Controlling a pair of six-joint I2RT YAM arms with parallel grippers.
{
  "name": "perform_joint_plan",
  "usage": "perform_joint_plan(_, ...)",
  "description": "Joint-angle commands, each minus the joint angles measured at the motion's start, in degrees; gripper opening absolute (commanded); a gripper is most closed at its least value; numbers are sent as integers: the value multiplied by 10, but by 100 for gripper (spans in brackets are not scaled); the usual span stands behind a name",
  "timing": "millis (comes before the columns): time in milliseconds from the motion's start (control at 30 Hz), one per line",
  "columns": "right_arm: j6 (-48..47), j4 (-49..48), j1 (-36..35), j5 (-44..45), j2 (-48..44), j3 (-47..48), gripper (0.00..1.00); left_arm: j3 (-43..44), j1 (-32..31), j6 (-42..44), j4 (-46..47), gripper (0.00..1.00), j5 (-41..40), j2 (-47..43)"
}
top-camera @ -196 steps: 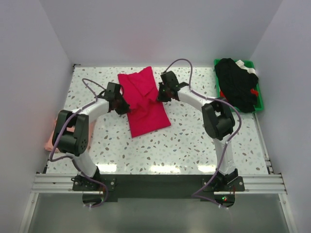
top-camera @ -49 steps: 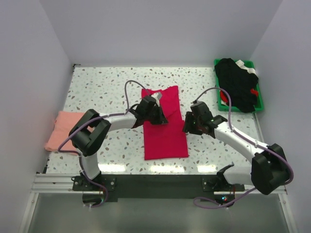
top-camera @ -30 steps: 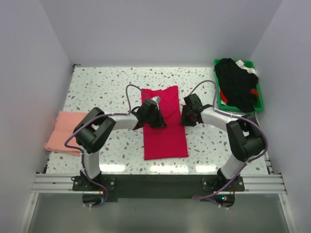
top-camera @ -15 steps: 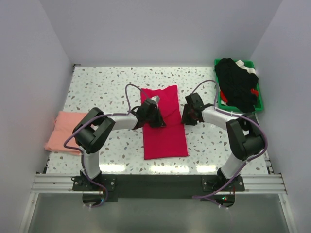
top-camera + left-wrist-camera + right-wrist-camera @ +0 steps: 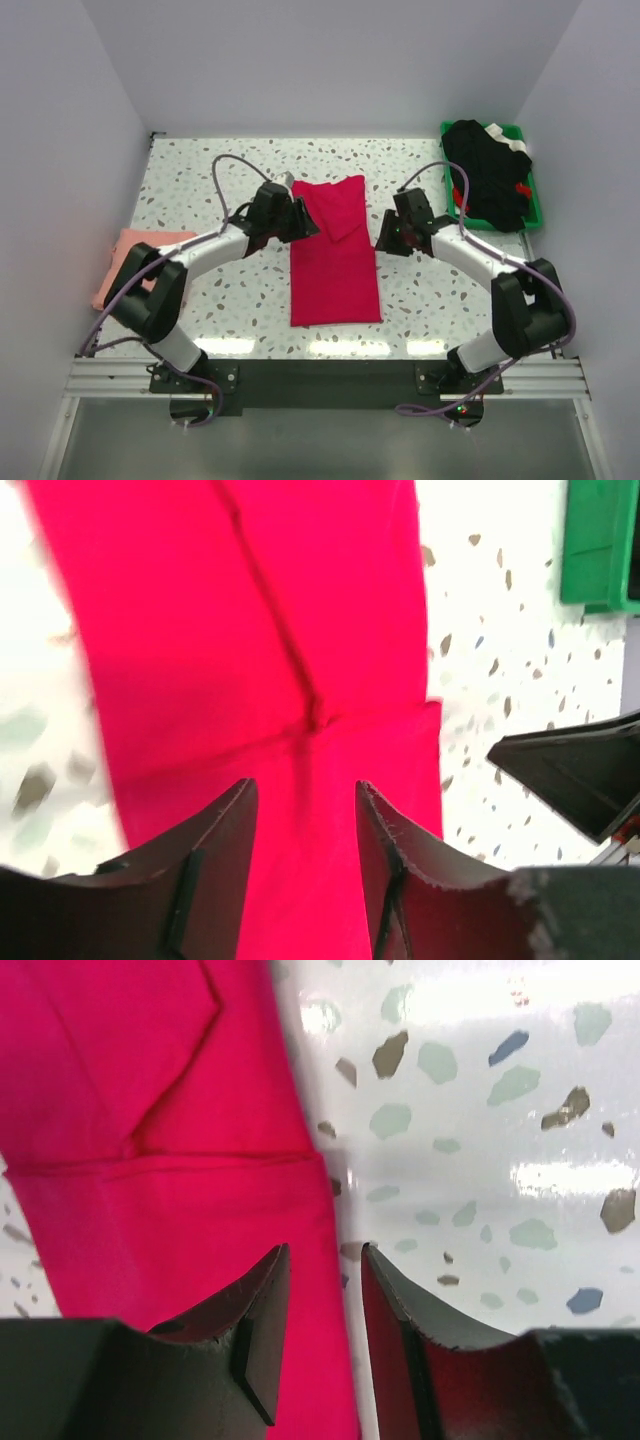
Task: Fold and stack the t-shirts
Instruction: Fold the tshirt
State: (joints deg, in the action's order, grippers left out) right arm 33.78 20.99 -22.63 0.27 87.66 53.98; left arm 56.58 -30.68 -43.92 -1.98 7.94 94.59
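The crimson-red t-shirt (image 5: 335,265) lies flat in the middle of the table as a long narrow strip, with a fold seam across it (image 5: 300,730) (image 5: 160,1110). The salmon-pink t-shirt (image 5: 115,262) lies folded at the table's left edge. My left gripper (image 5: 303,222) (image 5: 303,785) hovers open over the red shirt's upper left part, with nothing between its fingers. My right gripper (image 5: 383,243) (image 5: 322,1250) is open just above the red shirt's right edge, one finger over cloth and one over the table.
A green bin (image 5: 447,128) (image 5: 595,540) at the back right holds a heap of black clothes (image 5: 490,170). The speckled tabletop (image 5: 200,180) is walled in on three sides. The left arm's elbow overlaps the pink shirt's near side.
My left gripper has opened, let go of the red shirt and pulled back up. The right gripper has shifted slightly right, now open. The red shirt lies flatter.
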Motion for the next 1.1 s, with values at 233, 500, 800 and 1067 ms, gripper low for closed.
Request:
perform_joint_plan(233,6,15,-1,-198,-150,-188,39,-251,-5,-59,-100,56,4,-254)
perform_joint_plan(500,25,41,-4,-286,-195,-254,39,-327,-27,-75,-108,56,103,-314)
perform_joint_plan(800,33,48,-4,-290,-191,-297,38,-356,-61,-94,-116,54,111,-310)
perform_joint_plan(1067,59,16,-4,-275,-194,-307,38,-382,-69,-112,-67,50,123,-288)
